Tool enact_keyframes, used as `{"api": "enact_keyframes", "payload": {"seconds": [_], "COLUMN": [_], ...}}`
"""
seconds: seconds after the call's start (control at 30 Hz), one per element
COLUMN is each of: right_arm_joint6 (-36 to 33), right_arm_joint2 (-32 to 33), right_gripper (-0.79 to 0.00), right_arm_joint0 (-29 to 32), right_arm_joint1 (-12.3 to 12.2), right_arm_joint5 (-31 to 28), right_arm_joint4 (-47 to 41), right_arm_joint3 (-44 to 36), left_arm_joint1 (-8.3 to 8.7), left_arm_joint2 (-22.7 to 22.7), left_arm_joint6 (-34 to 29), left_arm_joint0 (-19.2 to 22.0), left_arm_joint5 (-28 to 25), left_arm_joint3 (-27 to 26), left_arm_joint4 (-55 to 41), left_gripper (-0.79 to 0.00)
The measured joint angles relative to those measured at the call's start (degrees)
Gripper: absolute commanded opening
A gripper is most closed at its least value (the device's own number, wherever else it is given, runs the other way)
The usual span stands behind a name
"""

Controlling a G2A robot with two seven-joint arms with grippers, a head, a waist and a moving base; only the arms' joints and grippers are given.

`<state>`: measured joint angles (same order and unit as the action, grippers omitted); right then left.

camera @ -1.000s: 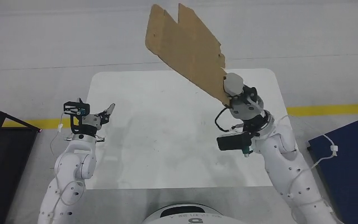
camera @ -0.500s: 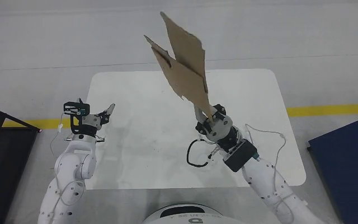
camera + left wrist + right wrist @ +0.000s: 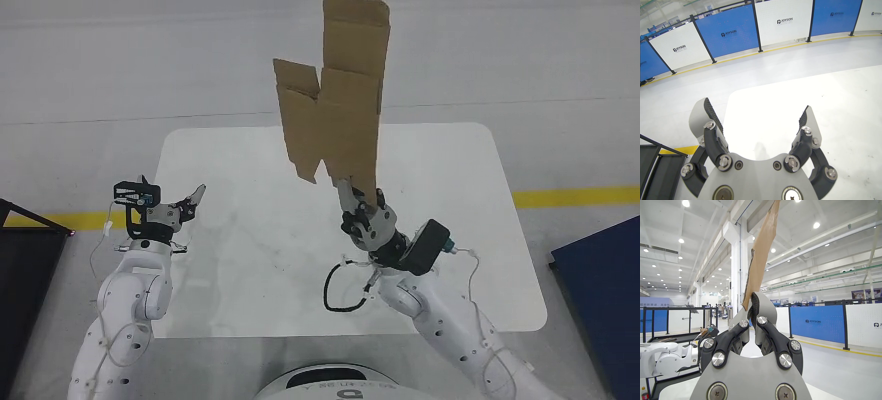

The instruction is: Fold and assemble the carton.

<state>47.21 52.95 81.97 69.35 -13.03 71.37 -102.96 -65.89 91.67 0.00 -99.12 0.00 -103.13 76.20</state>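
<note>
While the left gripper [image 3: 756,108] hangs spread wide above the left side of the white bench [image 3: 250,260], the right gripper [image 3: 350,195] sits near the bench's middle, pinched shut on the bottom corner of the flattened brown carton [image 3: 335,110]. The carton stands upright in the air, its notched flaps reaching past the bench's far edge.

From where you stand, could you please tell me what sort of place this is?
Probably an industrial hall or demo floor: blue-and-white partition panels, a yellow floor line, a high lit ceiling.
</note>
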Motion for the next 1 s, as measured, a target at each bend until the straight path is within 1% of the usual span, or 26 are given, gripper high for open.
{"api": "enact_keyframes", "payload": {"seconds": [0.07, 0.17, 0.63, 0.67, 0.77, 0.8, 0.87, 0.9, 1.0], "right_arm_joint6": [0.65, 0.94, 0.85, 0.93, -0.56, -2.2, -4.68, -7.03, -14.16], "right_arm_joint2": [0.05, 0.18, 0.03, -0.38, -1.77, -2.16, -2.76, -3.48, -4.13], "right_gripper": [-0.785, -0.785, -0.785, -0.785, -0.785, -0.785, -0.785, -0.785, -0.785], "right_arm_joint0": [-0.66, -1.02, -0.84, -0.49, -0.21, -0.56, -0.97, -1.24, -2.59], "right_arm_joint1": [0.05, -0.02, 0.03, 0.14, 0.48, 0.51, 0.61, 0.68, 0.79], "right_arm_joint5": [0.36, 0.7, 0.47, -0.37, -7.67, -10.78, -14.94, -17.71, -23.31], "right_arm_joint4": [1.14, 5.59, 5.15, 4.31, -4.06, -7.22, -11.33, -14.07, -20.91], "right_arm_joint3": [0.09, 0.26, 0.08, -0.26, 0.39, 1.29, 2.81, 4.03, 6.01], "left_arm_joint1": [0.0, 0.0, 0.0, 0.0, 0.0, 0.0, 0.0, 0.0, 0.0], "left_arm_joint2": [0.0, 0.0, 0.0, 0.0, 0.0, 0.0, 0.0, 0.0, 0.0], "left_arm_joint6": [0.0, 0.0, 0.0, 0.0, 0.0, 0.0, 0.0, 0.0, 0.0], "left_arm_joint0": [0.0, 0.0, 0.0, 0.0, 0.0, 0.0, 0.0, 0.0, 0.0], "left_arm_joint5": [0.0, 0.0, 0.0, 0.0, 0.0, 0.0, 0.0, 0.0, 0.0], "left_arm_joint3": [0.0, 0.0, 0.0, 0.0, 0.0, 0.0, 0.0, 0.0, 0.0], "left_arm_joint4": [0.0, 0.0, 0.0, 0.0, 0.0, 0.0, 0.0, 0.0, 0.0], "left_gripper": [0.0, 0.0, 0.0, 0.0, 0.0, 0.0, 0.0, 0.0, 0.0]}}
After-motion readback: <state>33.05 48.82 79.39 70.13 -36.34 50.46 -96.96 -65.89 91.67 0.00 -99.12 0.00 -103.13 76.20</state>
